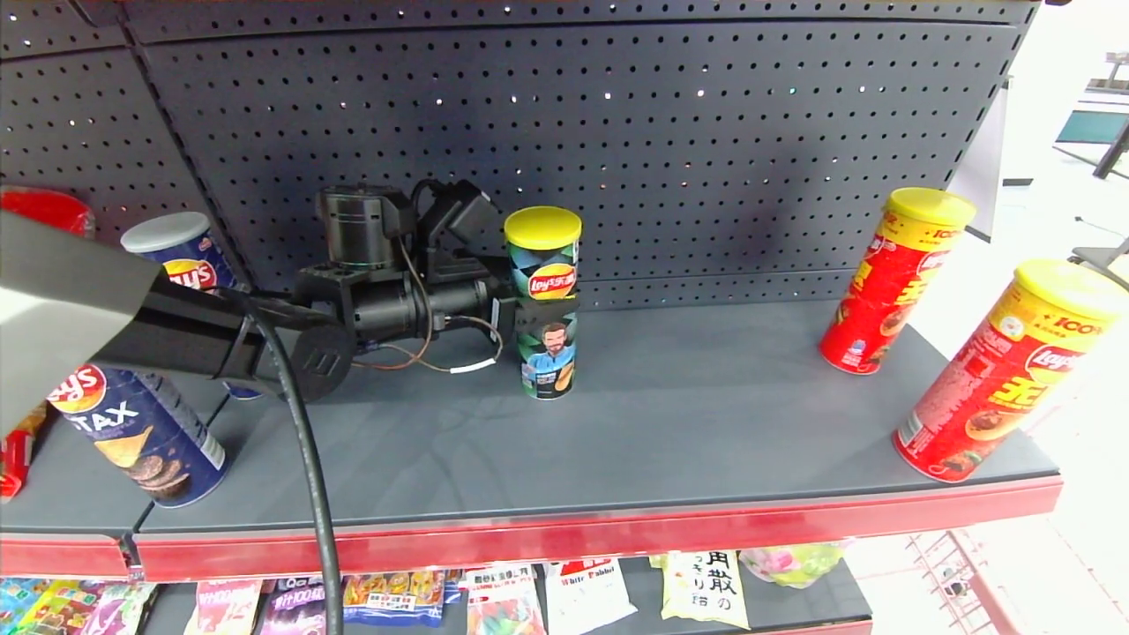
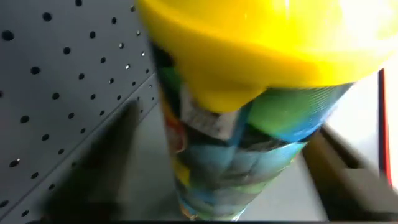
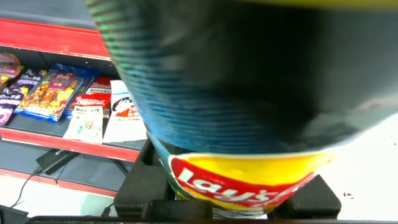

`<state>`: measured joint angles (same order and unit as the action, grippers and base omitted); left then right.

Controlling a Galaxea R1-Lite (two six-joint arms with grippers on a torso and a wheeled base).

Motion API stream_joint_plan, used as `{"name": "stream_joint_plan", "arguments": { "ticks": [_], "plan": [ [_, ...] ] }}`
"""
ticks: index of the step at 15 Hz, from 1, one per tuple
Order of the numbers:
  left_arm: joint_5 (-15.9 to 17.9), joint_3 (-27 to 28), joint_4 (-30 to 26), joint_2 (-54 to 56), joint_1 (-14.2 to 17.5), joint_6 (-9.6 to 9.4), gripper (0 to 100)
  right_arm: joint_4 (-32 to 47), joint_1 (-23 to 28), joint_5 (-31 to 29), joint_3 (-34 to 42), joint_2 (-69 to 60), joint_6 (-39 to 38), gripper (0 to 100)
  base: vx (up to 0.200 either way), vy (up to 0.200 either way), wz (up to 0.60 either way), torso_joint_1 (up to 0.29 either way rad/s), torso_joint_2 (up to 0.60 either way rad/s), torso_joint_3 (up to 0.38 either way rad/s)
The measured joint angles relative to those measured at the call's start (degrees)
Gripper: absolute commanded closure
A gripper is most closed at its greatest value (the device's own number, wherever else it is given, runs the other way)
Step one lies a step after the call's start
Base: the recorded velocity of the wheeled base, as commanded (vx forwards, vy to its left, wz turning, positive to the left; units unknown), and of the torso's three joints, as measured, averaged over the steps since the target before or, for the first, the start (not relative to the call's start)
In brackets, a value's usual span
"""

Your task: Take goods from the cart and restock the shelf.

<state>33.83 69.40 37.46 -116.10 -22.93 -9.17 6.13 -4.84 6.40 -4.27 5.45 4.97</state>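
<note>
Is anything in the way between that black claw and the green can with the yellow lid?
Nothing visible: the left gripper is closing around the green can on the shelf. The right gripper holds another can.

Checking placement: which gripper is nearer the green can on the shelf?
Left. The left gripper is closing around the green can; the right gripper holds another can, lower shelves behind it.

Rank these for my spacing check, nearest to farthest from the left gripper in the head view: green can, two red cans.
1. Green can, mid-shelf, between the left gripper's open jaws.
2. Rear red can, right, farther back.
3. Front red can, right, at the front edge.
</note>
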Motion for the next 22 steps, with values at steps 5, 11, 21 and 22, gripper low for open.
{"name": "stream_joint_plan", "arguments": {
  "ticks": [5, 11, 21, 22],
  "plan": [
    [-0.60, -0.79, 0.12, 0.12, -0.02, -0.05, 100, 0.00, 0.02, 0.00, 0.05, 0.00, 0.02, 100, 0.000, 0.000, 0.00, 0.000, 0.00, 0.000],
    [2.51, -7.34, -0.13, 7.69, -0.09, 1.51, 100, 0.00, -0.01, 0.00, 0.05, 0.00, 0.00, 100, 0.000, 0.000, 0.00, 0.000, 0.00, 0.000],
    [11.33, -21.03, -0.10, 18.44, -4.13, -1.48, 100, 0.00, -0.01, 0.27, 0.05, 0.00, 0.09, 100, 0.000, 0.000, 0.00, 0.000, 0.00, 0.000],
    [11.35, -21.09, -0.07, 18.26, -4.60, -1.67, 100, 0.02, -0.01, 0.27, 0.05, 0.00, 0.11, 100, 0.000, 0.000, 0.00, 0.000, 0.00, 0.000]
  ]
}}
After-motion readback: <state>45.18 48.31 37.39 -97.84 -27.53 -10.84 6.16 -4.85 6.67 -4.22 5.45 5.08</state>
